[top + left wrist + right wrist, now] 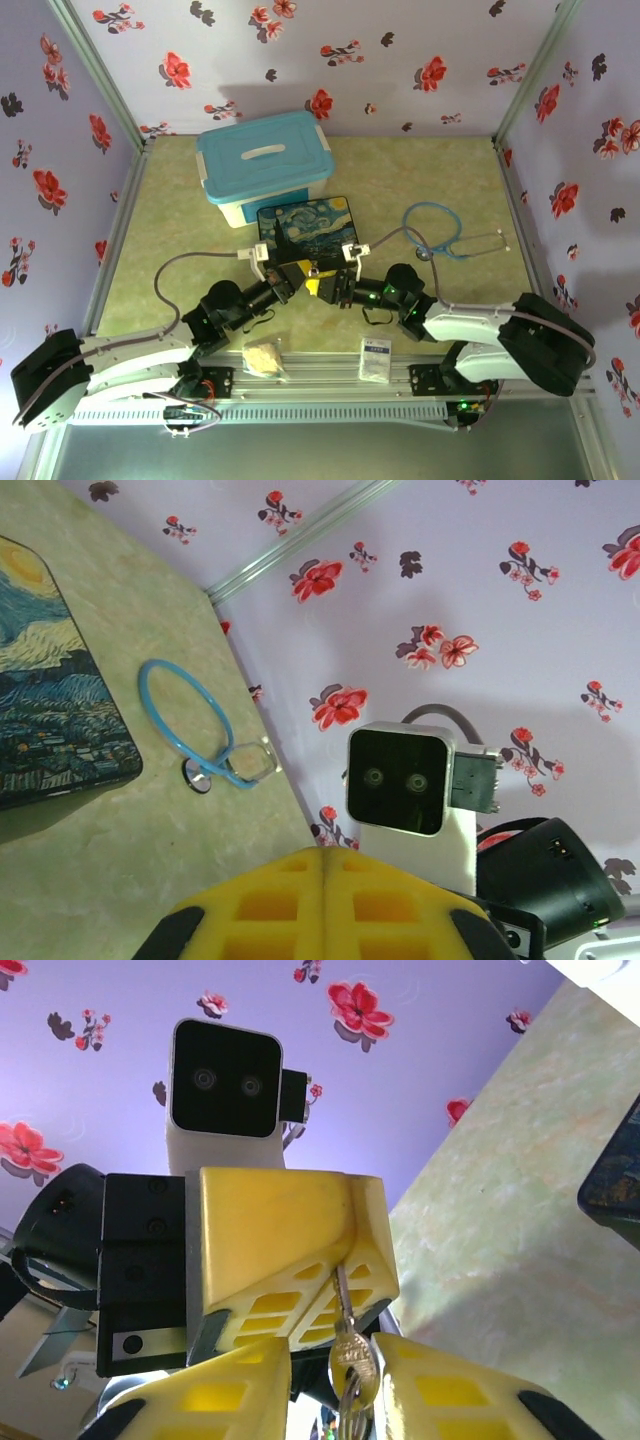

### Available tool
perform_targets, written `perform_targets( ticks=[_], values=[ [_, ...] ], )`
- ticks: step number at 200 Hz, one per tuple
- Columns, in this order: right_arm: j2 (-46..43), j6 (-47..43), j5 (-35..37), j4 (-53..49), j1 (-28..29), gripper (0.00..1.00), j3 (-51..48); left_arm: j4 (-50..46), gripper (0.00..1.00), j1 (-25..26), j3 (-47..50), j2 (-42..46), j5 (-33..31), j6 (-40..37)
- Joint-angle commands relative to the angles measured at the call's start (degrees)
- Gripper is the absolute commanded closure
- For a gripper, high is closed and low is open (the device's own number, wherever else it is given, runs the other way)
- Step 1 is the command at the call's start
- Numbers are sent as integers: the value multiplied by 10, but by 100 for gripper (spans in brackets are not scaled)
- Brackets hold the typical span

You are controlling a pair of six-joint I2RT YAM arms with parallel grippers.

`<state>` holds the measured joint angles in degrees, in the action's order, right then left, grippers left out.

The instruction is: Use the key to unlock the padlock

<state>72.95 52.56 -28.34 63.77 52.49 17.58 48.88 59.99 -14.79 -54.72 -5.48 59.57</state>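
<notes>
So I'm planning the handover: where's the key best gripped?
Grip the key by its rounded head, coming head-on toward the left gripper. That gripper pinches the thin blade, so the head juts out free between the right gripper's fingers.

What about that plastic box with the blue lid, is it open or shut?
Shut. The blue lid lies flat over the whole top of the white box, handle up, with no gap showing along its edges.

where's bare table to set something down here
Bare table left of the blue-lidded box, and in the far right corner behind the stethoscope. Crowded at the centre, where the left gripper and right gripper meet beside the starry-print box.
</notes>
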Motion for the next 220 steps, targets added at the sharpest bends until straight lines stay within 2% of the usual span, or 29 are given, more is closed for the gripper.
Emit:
perform_targets(
  ticks=[1,53,104,163,199,220],
  values=[
    [14,20,3,88,-2,74,-2,42,100,-5,-7,0,7,-10],
    [-7,16,18,75,-10,75,-21,51,100,-7,6,0,-6,-4],
    [-37,1,17,33,-14,83,-21,70,100,-9,18,-1,-18,-3],
    [-1,16,19,82,-15,83,-14,86,100,-10,21,-14,-17,6],
    [16,28,14,101,-15,77,-7,108,100,-10,29,-29,-17,14],
    [24,31,10,109,-15,82,-4,111,100,-10,29,-30,-17,14]
  ],
)
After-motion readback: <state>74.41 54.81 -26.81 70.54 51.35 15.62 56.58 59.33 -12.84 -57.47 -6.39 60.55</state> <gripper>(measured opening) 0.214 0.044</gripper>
